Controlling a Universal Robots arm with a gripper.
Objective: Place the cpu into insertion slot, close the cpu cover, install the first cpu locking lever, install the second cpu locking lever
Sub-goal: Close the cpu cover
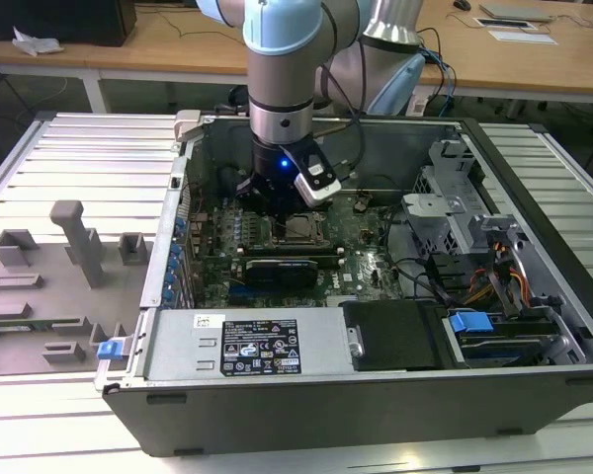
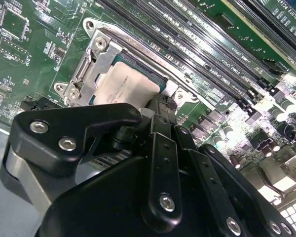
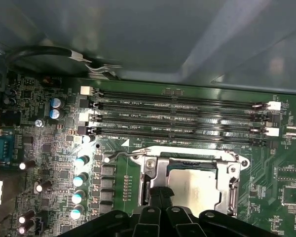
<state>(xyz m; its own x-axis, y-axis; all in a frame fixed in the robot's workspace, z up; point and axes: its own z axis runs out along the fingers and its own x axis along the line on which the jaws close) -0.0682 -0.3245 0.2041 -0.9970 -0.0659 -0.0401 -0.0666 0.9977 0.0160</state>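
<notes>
The cpu (image 3: pixel 195 186) lies flat in the insertion slot (image 3: pixel 190 164) on the green board, its silvery top showing. The cpu cover (image 3: pixel 233 183) is down around it as a bright metal frame. In the second wrist view the cpu (image 2: pixel 124 88) shows through the cut-out of the cpu cover (image 2: pixel 96 59). A thin wire lever (image 3: pixel 133 153) runs along one edge of the socket. My gripper (image 3: pixel 159 195) is shut with nothing held, its tip at the socket's edge beside the cpu. In the exterior view the gripper (image 1: pixel 269 205) hangs inside the computer case just beside the cpu (image 1: pixel 299 229).
Long black memory slots (image 3: pixel 177 116) run next to the socket. A black expansion card (image 1: pixel 282 267) lies nearer the case front. Drive cages and cables (image 1: pixel 474 257) fill the exterior view's right. Grey fixtures (image 1: pixel 74 242) stand on the table at its left. The case walls (image 1: pixel 168 257) close the board in.
</notes>
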